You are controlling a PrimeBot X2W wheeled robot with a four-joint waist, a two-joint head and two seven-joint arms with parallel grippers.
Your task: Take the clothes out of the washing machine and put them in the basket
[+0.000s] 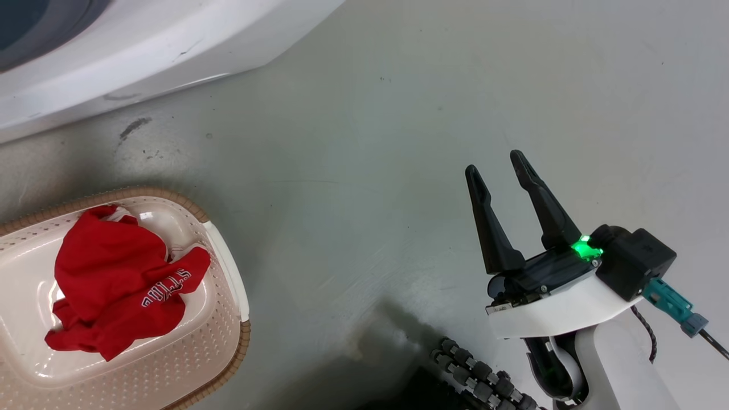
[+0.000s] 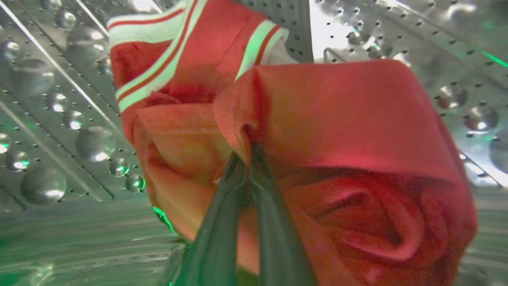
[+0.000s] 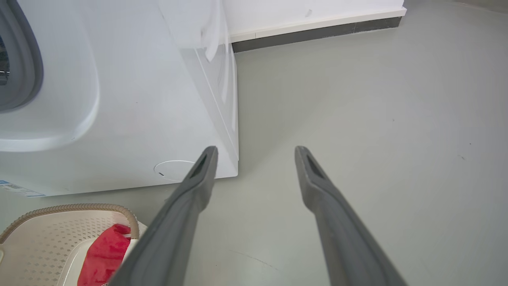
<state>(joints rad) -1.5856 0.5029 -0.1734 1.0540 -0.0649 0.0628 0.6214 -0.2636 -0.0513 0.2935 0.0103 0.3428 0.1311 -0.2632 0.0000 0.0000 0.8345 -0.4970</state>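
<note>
A red BULLS garment (image 1: 117, 279) lies crumpled in the cream basket (image 1: 225, 336) at the lower left of the head view; the right wrist view shows the same garment (image 3: 104, 256) inside the basket (image 3: 47, 230). In the left wrist view my left gripper (image 2: 247, 153) is shut on a fold of a second red garment (image 2: 337, 131) with white and red striped trim, inside the washing machine's perforated steel drum (image 2: 59, 119). My right gripper (image 1: 502, 165) hangs open over bare floor, right of the basket, with nothing between its fingers (image 3: 198, 178). The washing machine (image 1: 142, 51) stands at the upper left.
Grey floor (image 1: 398, 114) stretches between the basket and my right arm. A white wall with a dark skirting board (image 3: 317, 31) runs behind the washing machine (image 3: 139, 99). A ribbed black cable (image 1: 484, 376) lies near my right arm's base.
</note>
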